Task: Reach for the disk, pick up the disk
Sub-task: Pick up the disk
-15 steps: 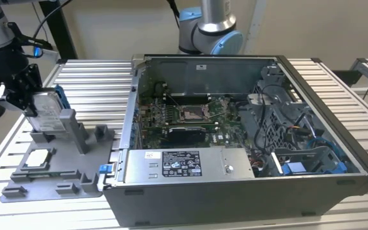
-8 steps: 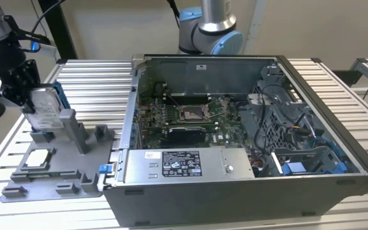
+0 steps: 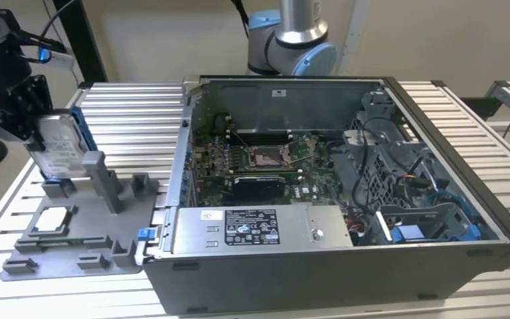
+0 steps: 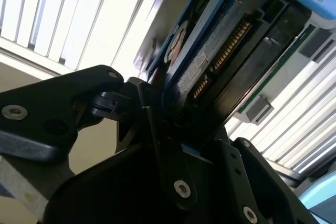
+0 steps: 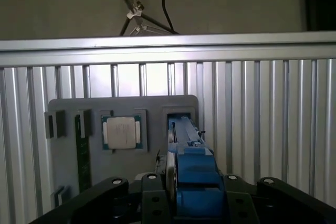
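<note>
In the exterior view, the disk, a silver drive in a blue bracket, stands upright on edge at the exterior view's left. Its lower end sits among the posts of the grey holder. My black gripper comes from above and is shut on the disk's upper part. In the first wrist view I see the disk edge-on, blue, between my fingers. In the second wrist view the disk shows its dark underside and connector pins, clamped in my gripper.
An open computer case fills the middle of the slatted metal table, with a labelled grey box at its front. A small square chip lies in the holder. A second arm's base stands behind the case.
</note>
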Motion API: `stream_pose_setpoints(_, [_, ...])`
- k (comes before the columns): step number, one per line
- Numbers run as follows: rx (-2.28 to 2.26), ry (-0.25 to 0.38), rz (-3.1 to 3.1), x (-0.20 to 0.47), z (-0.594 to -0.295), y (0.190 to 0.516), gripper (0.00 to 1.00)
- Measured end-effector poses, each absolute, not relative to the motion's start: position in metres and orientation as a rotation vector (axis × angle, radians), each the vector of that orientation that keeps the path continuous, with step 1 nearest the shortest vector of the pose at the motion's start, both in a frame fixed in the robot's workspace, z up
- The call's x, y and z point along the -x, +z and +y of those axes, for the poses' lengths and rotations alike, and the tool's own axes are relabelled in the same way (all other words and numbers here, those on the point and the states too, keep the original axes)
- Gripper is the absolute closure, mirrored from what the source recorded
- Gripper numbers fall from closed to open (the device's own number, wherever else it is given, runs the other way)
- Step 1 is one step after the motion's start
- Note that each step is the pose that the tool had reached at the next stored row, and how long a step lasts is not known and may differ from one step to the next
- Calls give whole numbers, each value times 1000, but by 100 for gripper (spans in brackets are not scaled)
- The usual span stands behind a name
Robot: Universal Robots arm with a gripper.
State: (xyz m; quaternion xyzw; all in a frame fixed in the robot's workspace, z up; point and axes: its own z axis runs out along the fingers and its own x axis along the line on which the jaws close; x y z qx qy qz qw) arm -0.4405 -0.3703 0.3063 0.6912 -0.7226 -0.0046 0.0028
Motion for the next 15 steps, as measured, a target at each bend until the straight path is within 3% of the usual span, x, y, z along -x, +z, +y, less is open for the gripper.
stream_pose_setpoints(15, [-2168,-15,-2266,440,-370,324,100])
